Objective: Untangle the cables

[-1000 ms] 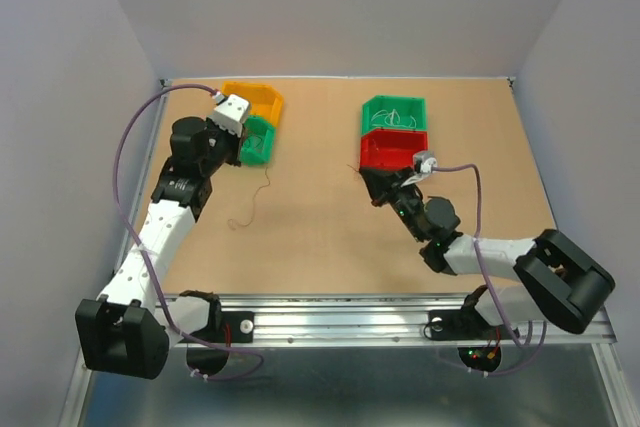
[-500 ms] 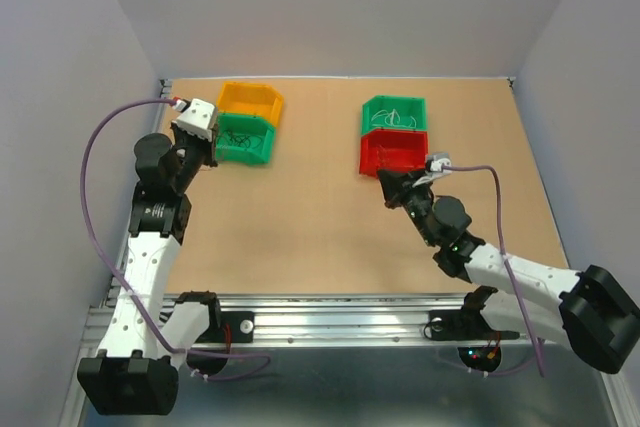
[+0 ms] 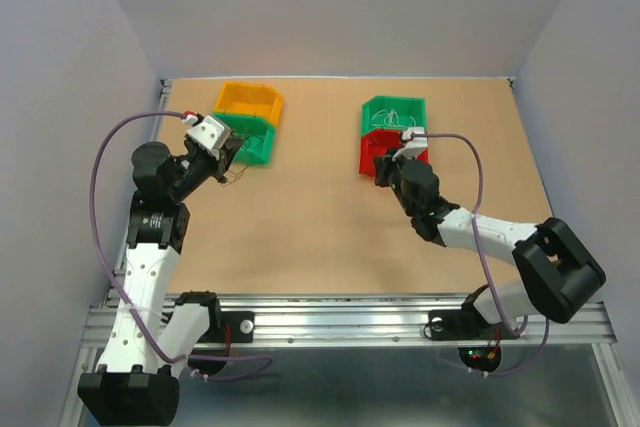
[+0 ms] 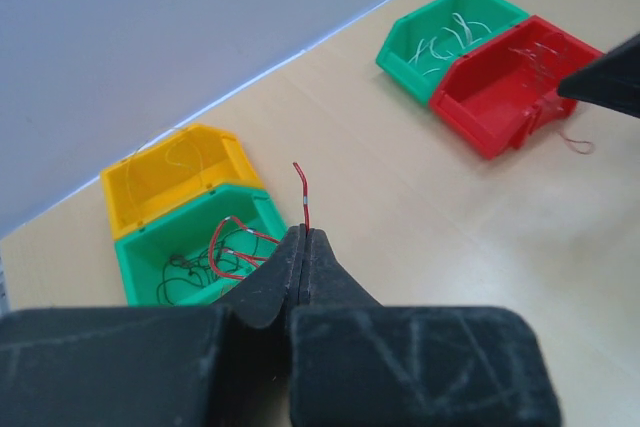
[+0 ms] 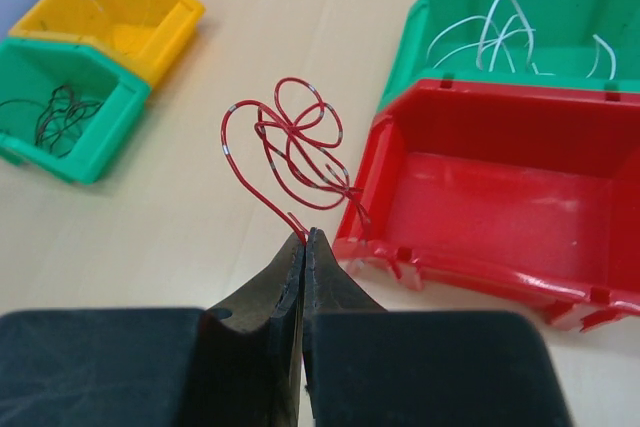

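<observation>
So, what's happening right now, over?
Left end effector shut on red strand. Right end effector shut on looped red wire, near red bin. Nothing in the way.

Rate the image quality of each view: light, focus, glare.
Top external: even, soft light and faint shadows; the red strand at the left gripper barely resolves. Left wrist: that strand is sharp, while the dark fingers are fairly clear, with visible scuffs. Right wrist: the looped red wire is crisp, with a mild sheen on the red bin and no harsh glare.
</observation>
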`<state>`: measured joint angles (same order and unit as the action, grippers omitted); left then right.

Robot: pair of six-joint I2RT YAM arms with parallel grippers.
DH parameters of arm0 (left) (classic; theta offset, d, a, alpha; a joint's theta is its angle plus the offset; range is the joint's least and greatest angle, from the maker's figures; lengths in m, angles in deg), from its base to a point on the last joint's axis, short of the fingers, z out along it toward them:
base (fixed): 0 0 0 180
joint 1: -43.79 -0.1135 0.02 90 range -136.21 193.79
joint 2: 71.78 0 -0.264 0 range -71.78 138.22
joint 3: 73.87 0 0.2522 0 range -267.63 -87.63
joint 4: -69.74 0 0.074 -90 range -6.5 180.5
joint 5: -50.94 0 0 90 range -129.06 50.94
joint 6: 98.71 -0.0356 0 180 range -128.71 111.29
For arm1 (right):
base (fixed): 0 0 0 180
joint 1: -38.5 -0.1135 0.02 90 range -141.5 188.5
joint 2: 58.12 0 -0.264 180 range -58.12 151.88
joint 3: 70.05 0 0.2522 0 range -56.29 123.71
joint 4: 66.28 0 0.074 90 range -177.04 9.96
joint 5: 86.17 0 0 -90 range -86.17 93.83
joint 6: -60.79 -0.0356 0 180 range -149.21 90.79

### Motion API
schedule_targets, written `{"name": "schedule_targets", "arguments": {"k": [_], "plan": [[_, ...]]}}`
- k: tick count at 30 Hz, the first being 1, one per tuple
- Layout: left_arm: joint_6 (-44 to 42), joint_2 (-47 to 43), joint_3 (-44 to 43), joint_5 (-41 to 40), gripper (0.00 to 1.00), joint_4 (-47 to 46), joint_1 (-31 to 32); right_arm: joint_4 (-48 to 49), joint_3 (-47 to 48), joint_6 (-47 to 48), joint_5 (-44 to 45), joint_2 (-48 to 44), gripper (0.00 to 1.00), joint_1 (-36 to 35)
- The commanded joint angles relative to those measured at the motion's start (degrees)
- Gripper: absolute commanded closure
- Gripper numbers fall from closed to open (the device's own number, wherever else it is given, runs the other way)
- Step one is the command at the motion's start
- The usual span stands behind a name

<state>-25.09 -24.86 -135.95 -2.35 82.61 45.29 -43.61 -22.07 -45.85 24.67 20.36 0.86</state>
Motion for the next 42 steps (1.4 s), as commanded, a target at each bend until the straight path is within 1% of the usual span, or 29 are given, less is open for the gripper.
{"name": "schedule_targets", "arguments": {"k": [1, 2, 7, 10, 12, 16, 21, 24, 25, 27, 30, 31, 33, 34, 37, 38, 39, 40, 42], "plan": [[-0.8, -1.4, 0.6, 5.4, 1.0, -1.6, 0.1, 1.3, 4.9, -0.8, -0.6, 2.6, 0.99, 4.2], [-0.8, -1.5, 0.6, 5.6, 1.0, -1.6, 0.1, 1.4, 5.2, -0.9, -1.3, 2.6, 0.99, 4.2], [-0.8, -1.6, 0.6, 6.1, 1.0, -1.5, 0.1, 1.9, 6.7, -2.3, -4.7, 4.9, 1.0, 9.3], [-0.9, -1.5, 0.6, 6.4, 1.0, -1.4, 0.1, 3.2, 6.7, -2.9, -4.7, 5.5, 1.0, 10.9], [-1.0, -1.5, 0.7, 6.4, 1.0, -1.4, 0.1, 3.9, 6.3, -3.9, -3.4, 5.4, 0.99, 11.7], [-1.2, -1.7, 0.9, 6.4, 1.0, -1.3, 0.1, 5.8, 4.1, -6.3, 1.7, 4.8, 0.99, 13.0], [-1.2, -1.0, 0.9, 6.4, 1.0, -1.3, 0.1, 5.9, 3.0, -7.7, 3.5, 5.6, 0.99, 13.8], [-1.3, -0.7, 0.9, 6.3, 1.0, -1.1, 0.1, 6.5, 2.3, -8.2, 3.6, 6.3, 0.92, 13.9], [-1.3, -0.7, 0.9, 6.4, 1.0, -1.1, 0.1, 7.2, 2.0, -8.2, 4.1, 6.3, 0.85, 13.8], [-1.3, -0.9, 0.9, 6.7, 1.0, -1.0, 0.1, 7.8, 1.3, -8.2, 4.6, 5.9, 0.8, 13.8], [-1.3, -1.0, 0.9, 7.3, 1.0, -1.0, 0.1, 8.2, -0.2, -8.2, 5.6, 4.3, 0.63, 13.8], [-1.3, -1.1, 0.9, 7.5, 1.0, -1.0, 0.1, 8.3, -0.8, -8.1, 5.4, 3.9, 0.54, 13.8], [-1.3, -1.0, 0.7, 8.2, 1.0, -1.0, 0.1, 8.4, -1.5, -8.1, 4.9, 2.9, 0.47, 13.8], [-1.0, -0.9, 0.6, 8.6, 1.0, -0.9, 0.1, 8.5, -1.7, -7.9, 4.7, 1.9, 0.38, 13.8], [-0.5, 0.0, -0.4, 9.9, 1.0, -0.7, 0.2, 9.6, -2.4, -4.7, -2.5, 0.6, 0.37, 13.8], [-0.1, 0.2, -0.6, 10.4, 1.0, -0.7, 0.3, 11.3, -2.6, -3.5, -11.2, 0.4, 0.37, 13.8], [0.2, 0.8, -1.4, 11.1, 1.0, -0.7, 0.7, 12.3, -2.3, -0.9, -16.5, 0.6, 0.37, 13.6], [0.5, 1.1, -1.9, 11.4, 1.0, -0.7, 1.1, 14.4, -2.1, 0.4, -27.8, 1.1, 0.35, 13.5], [1.1, 2.0, -3.2, 12.3, 1.0, -0.7, 2.6, 17.9, -1.8, 4.0, -35.8, 3.4, 0.3, 11.2]]}}
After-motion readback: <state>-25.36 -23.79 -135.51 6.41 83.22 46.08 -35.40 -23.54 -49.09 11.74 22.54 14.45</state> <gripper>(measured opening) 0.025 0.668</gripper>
